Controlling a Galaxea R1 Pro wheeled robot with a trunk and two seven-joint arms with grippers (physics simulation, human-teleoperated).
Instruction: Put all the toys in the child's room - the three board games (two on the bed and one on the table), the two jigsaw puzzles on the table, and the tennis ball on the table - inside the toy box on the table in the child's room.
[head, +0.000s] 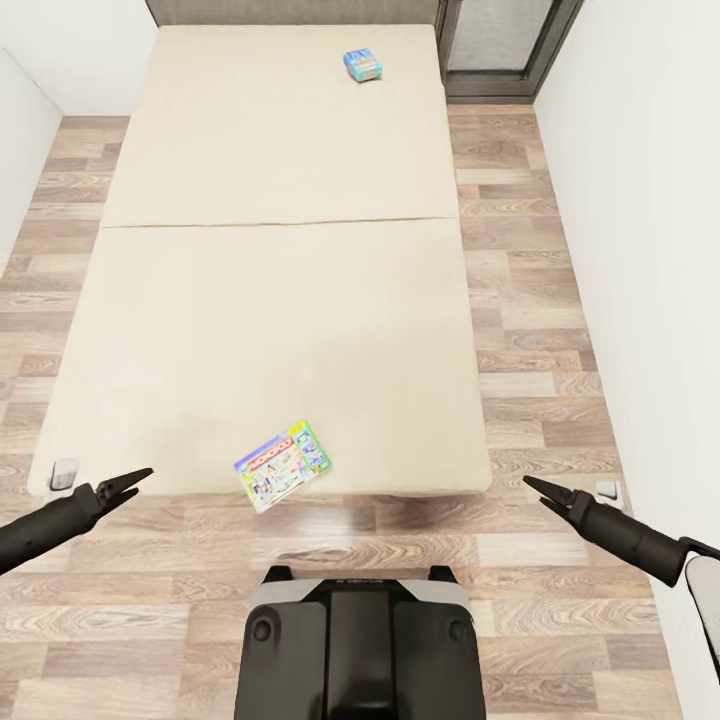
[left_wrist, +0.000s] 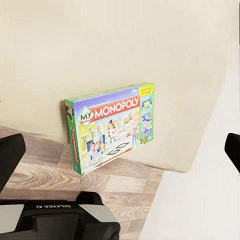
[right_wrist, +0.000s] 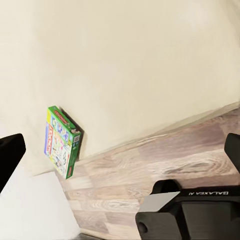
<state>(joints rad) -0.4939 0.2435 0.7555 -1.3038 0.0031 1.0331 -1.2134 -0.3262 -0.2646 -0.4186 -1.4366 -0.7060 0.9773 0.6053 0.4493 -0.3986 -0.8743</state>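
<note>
With both the left end effector (head: 140, 476) and right end effector (head: 536, 486) open and empty, I'd roll closer to the bed (head: 280, 250), where the green-bordered board game (head: 284, 464) lies at the near edge, the blue board game (head: 364, 65) far off, and keep the left open before reaching.

Both arms reach forward and low, spread wide to either side of the dark base (head: 360, 640). The left gripper (head: 138, 477) and right gripper (head: 535, 487) hold nothing, fingers wide apart.
</note>
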